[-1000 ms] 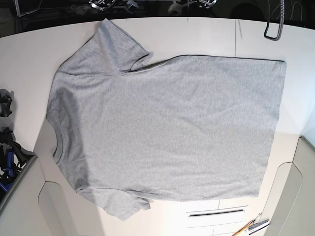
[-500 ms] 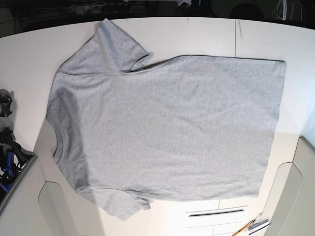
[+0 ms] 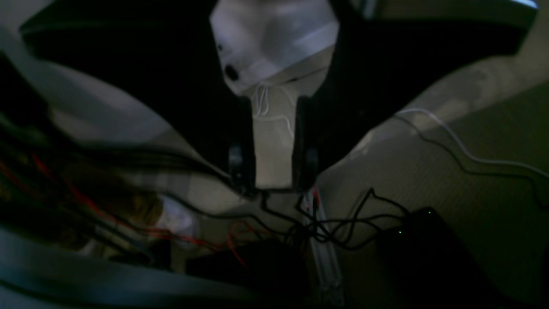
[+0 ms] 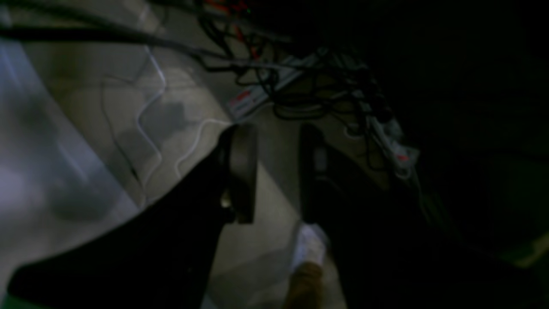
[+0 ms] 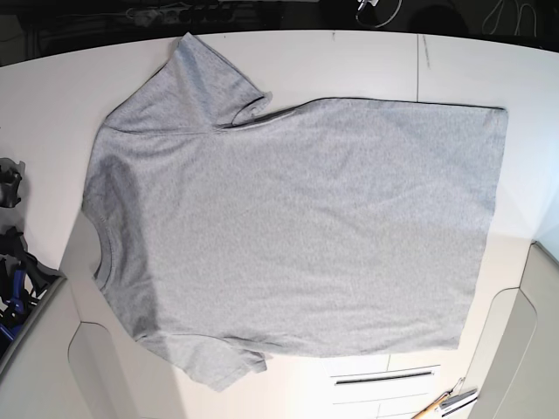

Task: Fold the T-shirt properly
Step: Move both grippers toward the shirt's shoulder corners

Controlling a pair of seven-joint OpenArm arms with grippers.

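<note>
White tabletop [image 5: 349, 61] carries the T-shirt [image 5: 297, 227], spread flat, plain side up, collar toward my right arm's side. My left gripper [image 3: 274, 171] and right gripper [image 4: 274, 171] are both parted and empty, over floor cables. Shirt unmoved since a second ago.

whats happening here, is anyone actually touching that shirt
Nothing is touching it right now. The grey T-shirt lies spread flat, plain side up, on the white table, collar toward the left of the base view and hem toward the right, with no fold made yet. Neither arm shows in the base view. Both wrist cameras look at a dim floor with tangled cables. The left claw and the right claw both stand open and hold nothing.
</note>
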